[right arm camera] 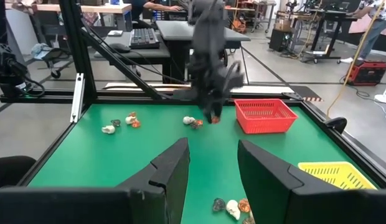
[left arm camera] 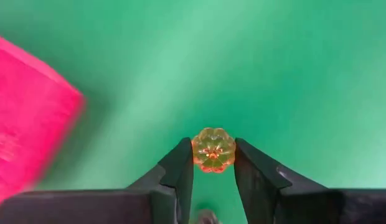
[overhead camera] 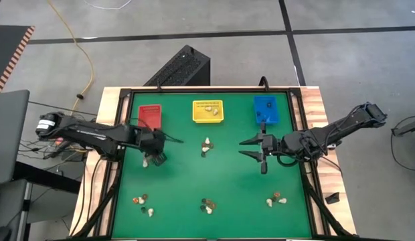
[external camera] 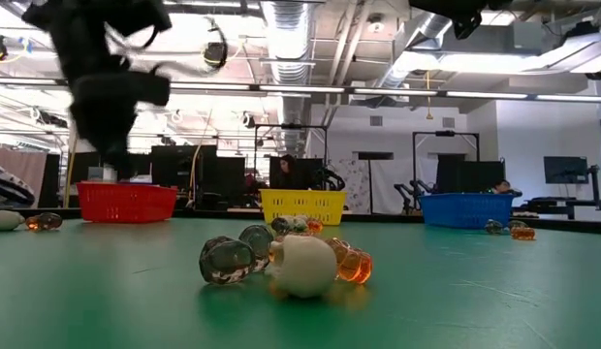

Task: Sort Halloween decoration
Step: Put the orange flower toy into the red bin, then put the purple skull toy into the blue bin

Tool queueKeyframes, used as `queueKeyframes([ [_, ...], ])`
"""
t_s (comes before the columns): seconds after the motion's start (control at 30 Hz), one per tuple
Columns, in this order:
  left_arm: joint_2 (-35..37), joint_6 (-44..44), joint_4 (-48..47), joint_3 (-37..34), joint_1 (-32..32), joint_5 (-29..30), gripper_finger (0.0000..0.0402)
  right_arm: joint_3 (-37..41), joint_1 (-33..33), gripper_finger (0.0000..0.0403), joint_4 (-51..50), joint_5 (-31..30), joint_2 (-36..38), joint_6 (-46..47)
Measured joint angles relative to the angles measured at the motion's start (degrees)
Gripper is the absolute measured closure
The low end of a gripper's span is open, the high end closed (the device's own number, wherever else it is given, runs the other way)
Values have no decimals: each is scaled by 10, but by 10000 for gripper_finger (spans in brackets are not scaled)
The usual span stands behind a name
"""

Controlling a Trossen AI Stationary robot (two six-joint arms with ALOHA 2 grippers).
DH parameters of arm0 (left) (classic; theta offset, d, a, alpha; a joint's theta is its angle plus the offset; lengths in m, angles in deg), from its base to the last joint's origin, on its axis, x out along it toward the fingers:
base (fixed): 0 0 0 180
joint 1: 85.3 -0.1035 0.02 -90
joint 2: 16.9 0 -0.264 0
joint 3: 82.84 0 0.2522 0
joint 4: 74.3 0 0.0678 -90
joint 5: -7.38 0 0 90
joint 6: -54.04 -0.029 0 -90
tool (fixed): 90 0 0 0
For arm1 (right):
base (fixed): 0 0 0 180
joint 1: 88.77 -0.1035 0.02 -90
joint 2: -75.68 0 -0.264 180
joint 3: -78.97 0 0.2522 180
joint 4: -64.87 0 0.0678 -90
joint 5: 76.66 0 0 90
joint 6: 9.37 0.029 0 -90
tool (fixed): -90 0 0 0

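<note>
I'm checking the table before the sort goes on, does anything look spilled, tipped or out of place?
Nothing stands out. The red bin, yellow bin and blue bin sit upright in a row. The trinkets lie in small clusters on the green mat. The left gripper holds an orange pumpkin bead; the right gripper hangs open.

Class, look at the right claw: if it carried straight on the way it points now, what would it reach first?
The open right claw points across the table. Judging by its wrist view, a small cluster of Halloween decoration lies just ahead and below it; farther on is the left claw, holding an orange pumpkin trinket. Depth is uncertain.
</note>
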Motion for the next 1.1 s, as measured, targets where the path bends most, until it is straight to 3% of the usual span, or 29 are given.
queueKeyframes([
  [0.23,42,-98,-105,101,-142,101,303,0,0,235,0,0,0,0],
  [0.43,9,-184,-108,87,-306,26,312,0,0,235,0,1,0,0],
  [0.57,-33,-207,-105,66,-373,6,297,0,0,235,0,1,0,0],
  [0.93,-42,-247,-92,65,-398,-57,215,0,0,235,-2,1,0,-3],
  [1.1,-13,-231,-58,76,-363,-195,206,0,0,235,-2,1,0,-3],
])
